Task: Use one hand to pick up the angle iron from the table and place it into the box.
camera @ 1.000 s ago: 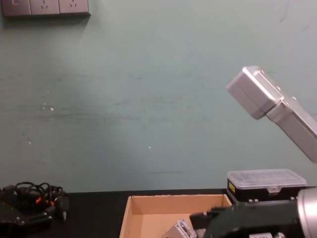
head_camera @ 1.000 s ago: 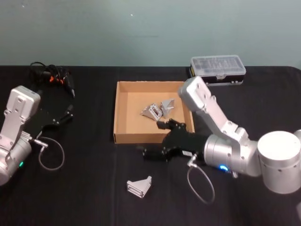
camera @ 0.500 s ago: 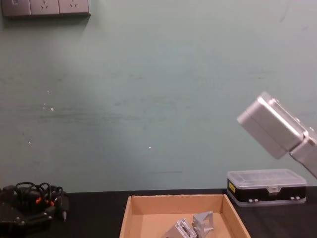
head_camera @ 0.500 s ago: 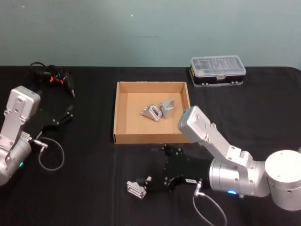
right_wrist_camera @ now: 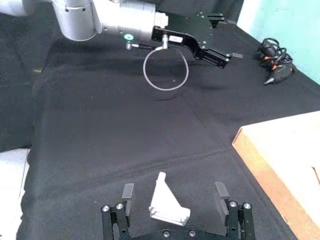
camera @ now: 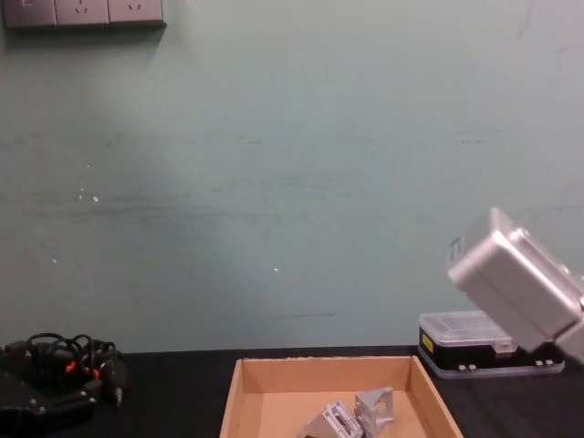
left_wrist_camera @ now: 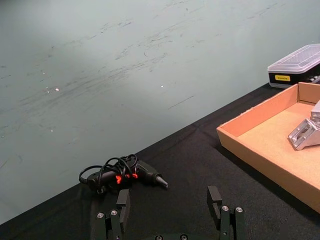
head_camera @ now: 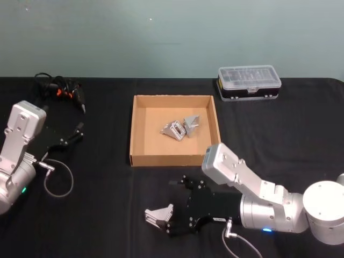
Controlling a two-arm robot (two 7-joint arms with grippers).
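Near the front edge of the matte black table (head_camera: 102, 215), the angle iron (head_camera: 159, 216) stands between the right gripper's (head_camera: 174, 208) wide-spread fingers, touching neither. The tan box (head_camera: 137, 129) sits mid-table before a teal wall (camera: 274, 182). The left gripper (head_camera: 75, 131) rests by the left edge, its fingers also spread.

Angle iron (head_camera: 159, 216) upright on table (head_camera: 102, 220)

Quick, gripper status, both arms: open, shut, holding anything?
Left gripper: open, empty, parked at the left.
Right gripper: open, fingers either side of the angle iron on the table.
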